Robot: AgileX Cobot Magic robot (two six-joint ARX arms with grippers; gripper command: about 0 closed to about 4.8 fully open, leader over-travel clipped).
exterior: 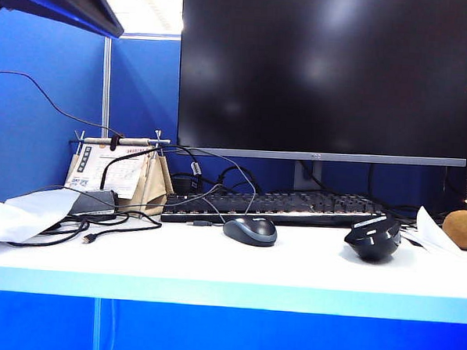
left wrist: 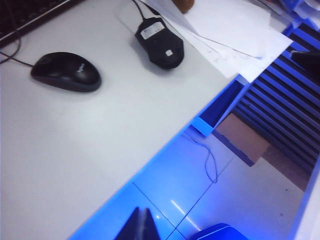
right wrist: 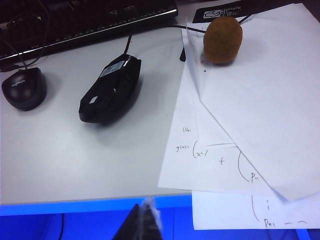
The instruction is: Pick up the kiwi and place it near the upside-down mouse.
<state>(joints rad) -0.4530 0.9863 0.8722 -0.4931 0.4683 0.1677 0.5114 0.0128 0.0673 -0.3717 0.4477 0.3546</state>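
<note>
White desk top (exterior: 213, 260) with a blue front edge, blue partition panels behind, large dark monitor (exterior: 325, 70) at the back.

Right gripper (right wrist: 142, 220): only the dark fingertips show in its wrist view, pressed together with no gap, clenched on nothing. It hangs over the blue front edge of the desk, well apart from every object. Only the left arm appears in the exterior view.

Left gripper (left wrist: 141, 225): dark tips meet in a point in its wrist view, so it reads as closed and empty (only the tips are in frame). It sits off the desk's front edge, above the blue floor.

Oval, matte tan-brown, fuzzy kiwi (right wrist: 223, 40) rests on loose white paper sheets (right wrist: 250, 110) at the desk's right end, near the black keyboard (exterior: 275, 207).

Glossy black angular upside-down mouse (right wrist: 111, 90), pale strips on its upturned belly, lies on bare desk just beside the paper's edge, apart from the kiwi.

Smooth dark-grey domed mouse (exterior: 250, 230) with a cable sits farther left, in front of the keyboard.
</note>
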